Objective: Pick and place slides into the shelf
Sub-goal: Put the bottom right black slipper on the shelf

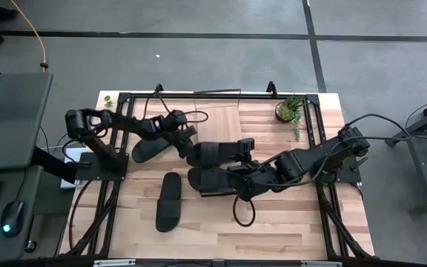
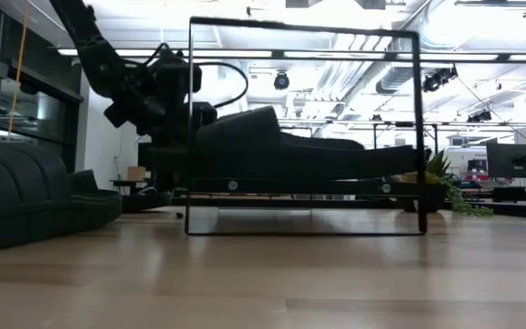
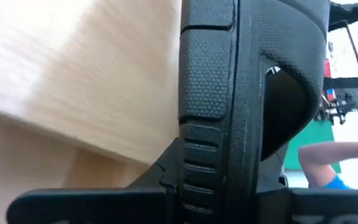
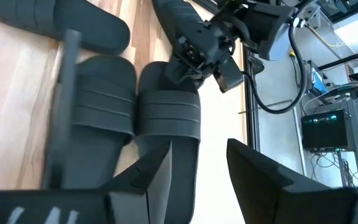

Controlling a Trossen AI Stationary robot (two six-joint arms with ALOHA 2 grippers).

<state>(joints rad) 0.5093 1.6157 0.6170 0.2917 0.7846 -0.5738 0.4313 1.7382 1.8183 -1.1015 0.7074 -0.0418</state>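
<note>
1. Left gripper point(image 1: 187, 144) held a slide point(image 1: 217, 152) by its toe over the shelf point(image 1: 221, 111), fingers clamped on it.
2. Right gripper point(image 1: 245, 185) by the second slide point(image 1: 215, 180) on the shelf point(image 1: 288, 230), fingers apart, empty.
3. Next, prob.: lower slide onto shelf, then release.

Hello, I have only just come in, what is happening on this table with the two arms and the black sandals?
The left hand seems to grip the held slide by its end, at the wire-framed shelf. A second slide lies right beside it, and the right hand hovers open next to that pair. Two other slides lie on the table.
</note>
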